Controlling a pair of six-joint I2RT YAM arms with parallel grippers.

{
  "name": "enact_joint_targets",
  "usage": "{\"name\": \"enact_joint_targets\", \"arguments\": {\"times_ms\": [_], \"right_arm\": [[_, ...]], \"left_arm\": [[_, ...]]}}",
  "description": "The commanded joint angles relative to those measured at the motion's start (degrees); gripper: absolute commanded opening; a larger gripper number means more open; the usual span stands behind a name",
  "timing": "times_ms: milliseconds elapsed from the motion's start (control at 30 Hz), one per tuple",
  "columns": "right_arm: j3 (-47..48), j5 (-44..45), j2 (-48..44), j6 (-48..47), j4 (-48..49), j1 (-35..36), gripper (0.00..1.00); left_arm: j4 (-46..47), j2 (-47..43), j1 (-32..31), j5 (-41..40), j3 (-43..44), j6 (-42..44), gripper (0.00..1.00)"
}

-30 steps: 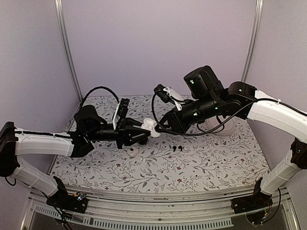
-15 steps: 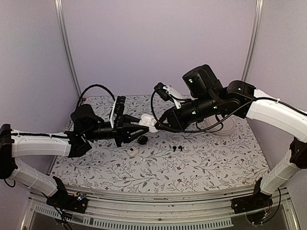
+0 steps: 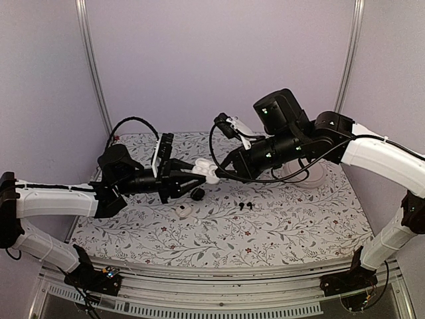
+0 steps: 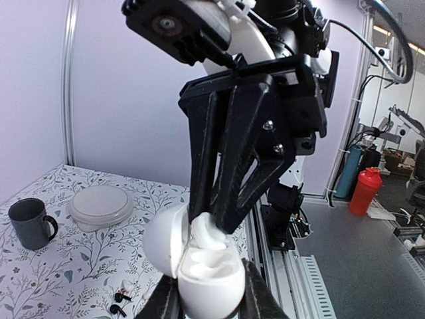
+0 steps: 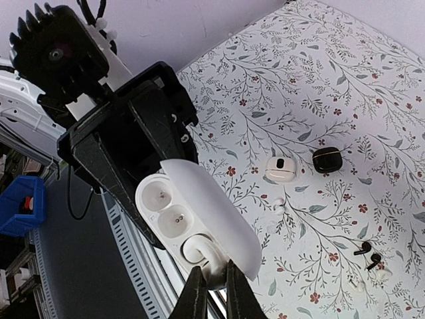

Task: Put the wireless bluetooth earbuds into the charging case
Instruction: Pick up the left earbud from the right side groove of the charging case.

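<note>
**Over the middle of the table, a white earbud meets its open case**

Above the flower-patterned tabletop [image 3: 219, 229], a small white plastic earbud [image 5: 196, 251] rests at the near edge of the case's recessed inside, just beside two round hollows. The right gripper [image 5: 214, 269] is closed on it, its two thin fingers pinching the stem.

The earbud touches a white pebble-shaped charging case [image 4: 209, 286], whose hinged lid [image 5: 216, 212] stands swung back. The left gripper [image 4: 209, 300] is clamped on the lower body of the case, one finger on each side, and holds it clear of the table. The two arms reach in from opposite sides and meet nearly tip to tip.

On the table below, a pair of tiny black earbuds [image 3: 246, 206] lie close together. To their left sit a small white rounded case [image 3: 184, 211] and a round black case [image 3: 197, 193], near each other. A tiny white earbud [image 5: 277, 201] lies close to these two cases.

Farther off, the left wrist view shows a dark grey mug [image 4: 30, 222] just beside a white round lidded dish [image 4: 101, 206].
</note>
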Motion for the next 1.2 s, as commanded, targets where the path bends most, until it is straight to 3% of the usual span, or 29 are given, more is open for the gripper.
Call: {"name": "enact_joint_targets", "arguments": {"times_ms": [0,500,767,1000,1167], "right_arm": [[-0.6,0.1,-0.7,0.6,2.9,0.3,0.08],[-3.0,0.8,-2.4,1.9,6.3,0.3,0.04],[-1.5,-0.3,-1.4,2.4,5.2,0.3,0.16],[0.2,0.5,0.0,3.1,2.8,0.3,0.18],[1.0,2.3,0.9,3.6,0.9,0.3,0.18]], "left_arm": [[3.2,-0.5,-0.2,-0.5,0.7,0.3,0.00],[5.5,-0.5,-0.3,-3.2,-0.3,-0.5,0.00],[3.2,-0.2,-0.3,0.9,1.2,1.9,0.00],[1.3,-0.1,-0.4,2.3,2.3,4.3,0.00],[1.4,-0.4,-0.9,-0.9,2.3,5.8,0.00]]}}
